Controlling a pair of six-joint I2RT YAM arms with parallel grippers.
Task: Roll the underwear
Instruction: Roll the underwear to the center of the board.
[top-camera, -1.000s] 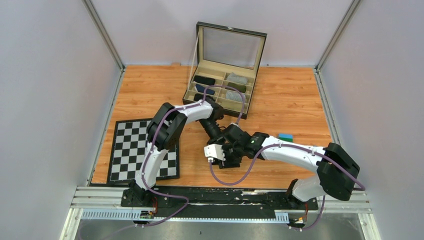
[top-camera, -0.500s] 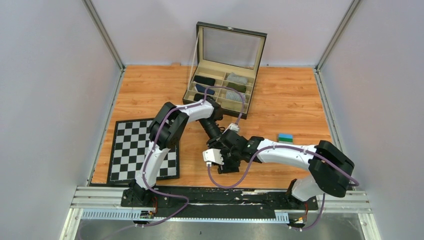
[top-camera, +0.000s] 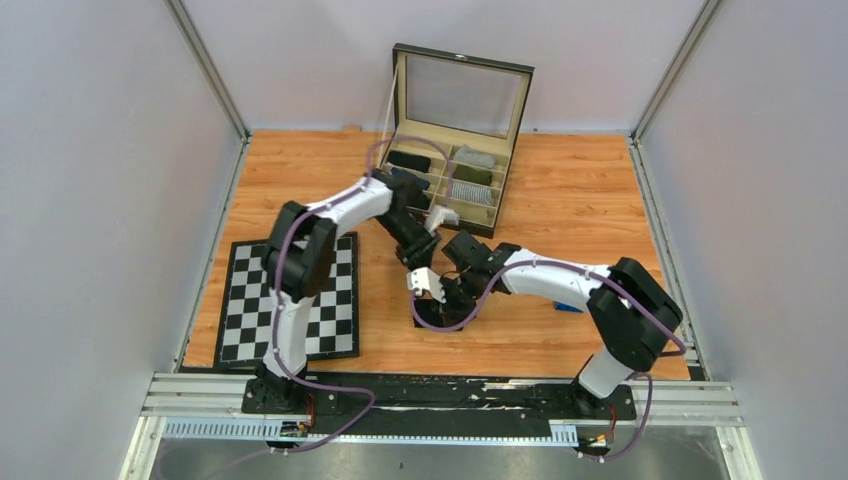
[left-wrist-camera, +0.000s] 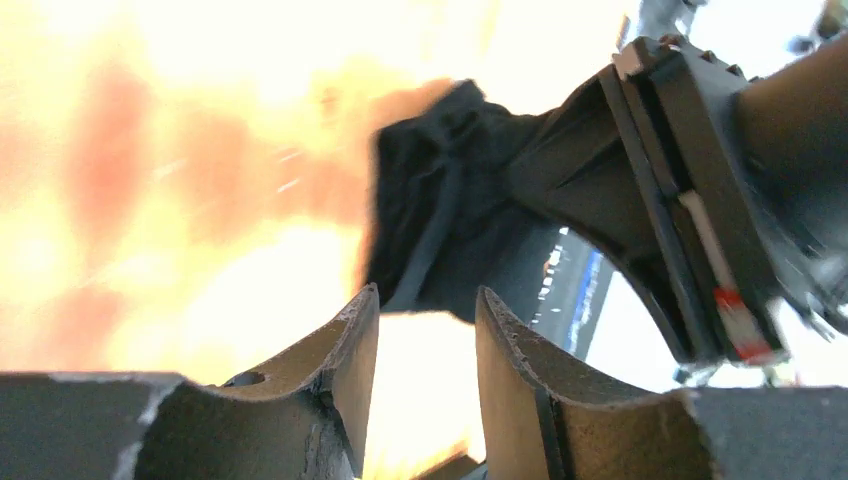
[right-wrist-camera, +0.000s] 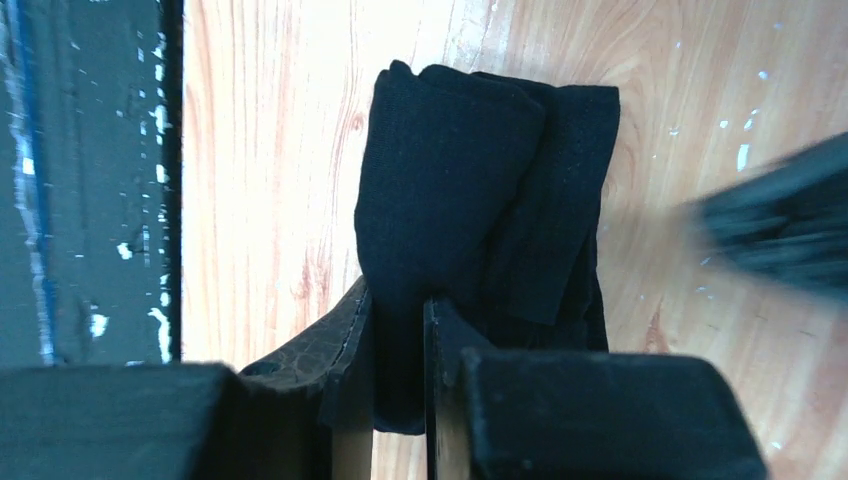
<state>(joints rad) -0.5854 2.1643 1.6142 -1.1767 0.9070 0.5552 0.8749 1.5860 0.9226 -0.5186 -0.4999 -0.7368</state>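
The black underwear (right-wrist-camera: 480, 190) is a folded, partly rolled bundle on the wooden table. My right gripper (right-wrist-camera: 398, 320) is shut on its near edge, with cloth pinched between the fingers. In the top view the right gripper (top-camera: 446, 294) is at the table's middle, and the underwear is mostly hidden beneath it. My left gripper (top-camera: 418, 258) hovers just behind it, open and empty. In the left wrist view the left gripper (left-wrist-camera: 425, 300) points at the underwear (left-wrist-camera: 440, 230), a short gap away. The right gripper (left-wrist-camera: 650, 200) holds the underwear from the right.
An open compartment box (top-camera: 400, 196) with rolled garments stands at the back centre, just behind the left arm. A chessboard (top-camera: 250, 300) lies at the left. A blue-green block (top-camera: 570, 304) peeks from under the right arm. The black base rail (right-wrist-camera: 90, 180) is close to the underwear.
The right gripper has closed on the underwear. The left arm's elbow has swung left and back, and its gripper now sits just behind the right one.
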